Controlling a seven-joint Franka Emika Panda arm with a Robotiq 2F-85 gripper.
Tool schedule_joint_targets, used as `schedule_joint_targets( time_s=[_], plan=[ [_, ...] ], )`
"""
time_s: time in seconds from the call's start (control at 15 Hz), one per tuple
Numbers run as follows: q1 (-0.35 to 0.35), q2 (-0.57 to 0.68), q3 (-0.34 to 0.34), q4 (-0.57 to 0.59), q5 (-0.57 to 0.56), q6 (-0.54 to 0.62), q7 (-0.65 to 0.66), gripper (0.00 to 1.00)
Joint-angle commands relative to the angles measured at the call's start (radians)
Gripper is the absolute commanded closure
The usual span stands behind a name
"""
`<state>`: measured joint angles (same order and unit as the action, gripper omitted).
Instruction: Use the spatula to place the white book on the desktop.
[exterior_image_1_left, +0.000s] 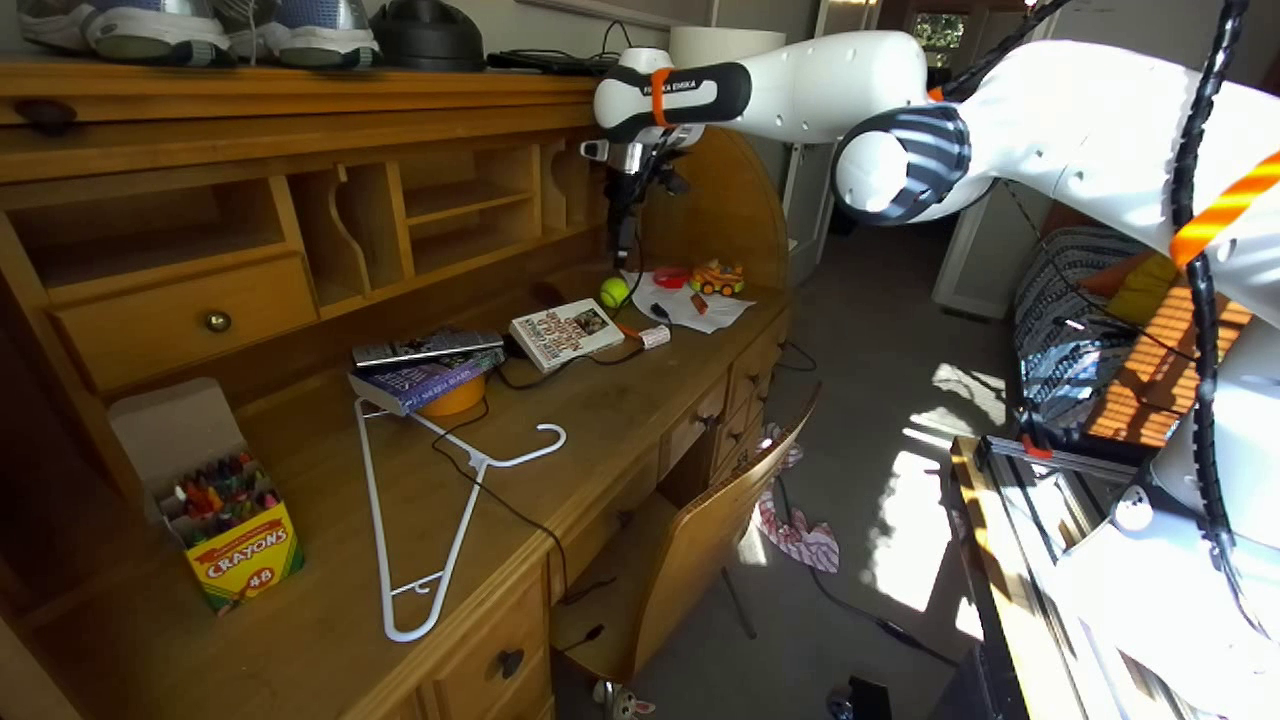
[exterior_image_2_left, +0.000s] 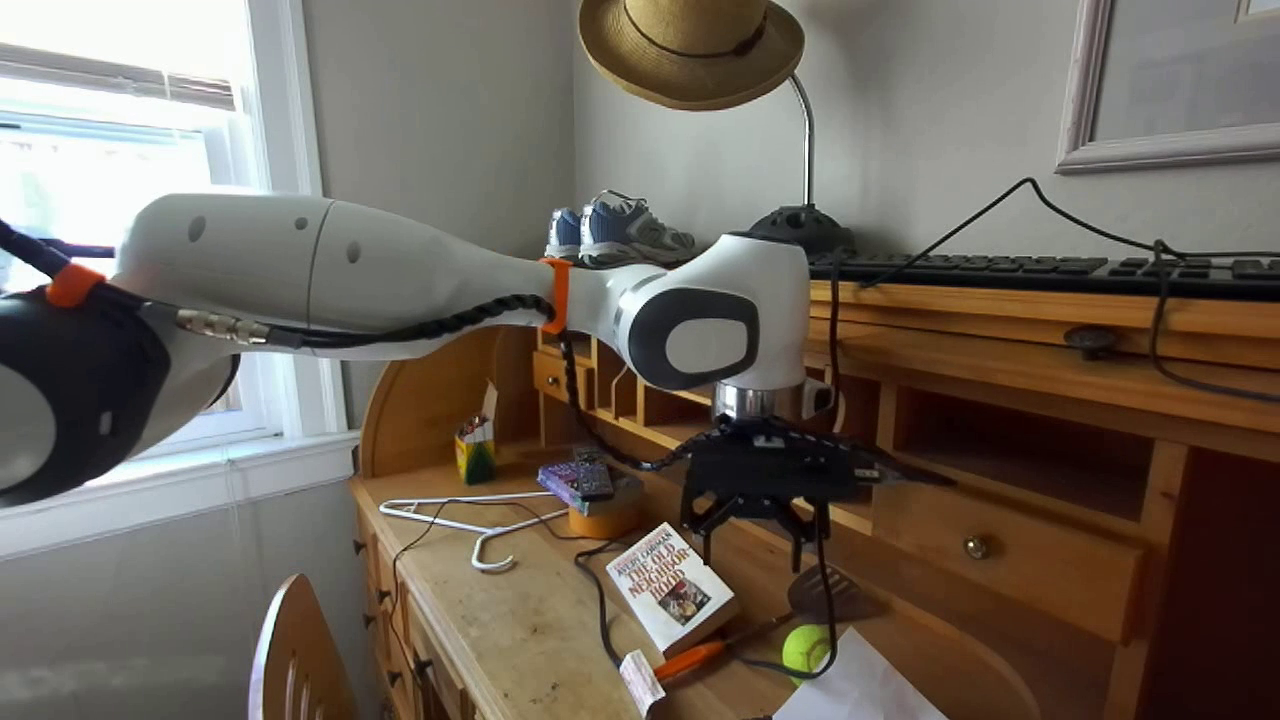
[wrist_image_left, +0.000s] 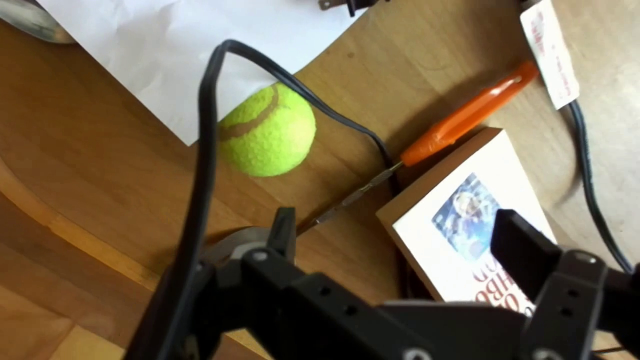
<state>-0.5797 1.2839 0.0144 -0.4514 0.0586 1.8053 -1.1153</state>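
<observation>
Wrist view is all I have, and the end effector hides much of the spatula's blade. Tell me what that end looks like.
Observer: In an exterior view, the blade of the spatula is broad and dark, seemingly slotted.

Operator: Now check my clearance.

Observer: The end effector hangs above the desktop without touching it; both exterior views show the gap.

Operator: Read me the book title that my picture cuts off.

Observer: In an exterior view, the cover of the white book reads "The Old Neighborhood" in full.
</observation>
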Motion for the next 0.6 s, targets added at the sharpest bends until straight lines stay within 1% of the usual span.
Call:
schedule_joint_targets(
  time_s=[0.0,0.13,0.53],
  plan=[
    [-0.008,-0.046,0.002,-0.029,-0.002,-0.110,-0.074,0.00],
    [-0.011,-0.061,-0.002,-0.029,-0.001,-0.170,-0.082,0.00],
    [-0.031,-0.111,-0.006,-0.023,0.017,-0.296,-0.005,0.00]
  ],
)
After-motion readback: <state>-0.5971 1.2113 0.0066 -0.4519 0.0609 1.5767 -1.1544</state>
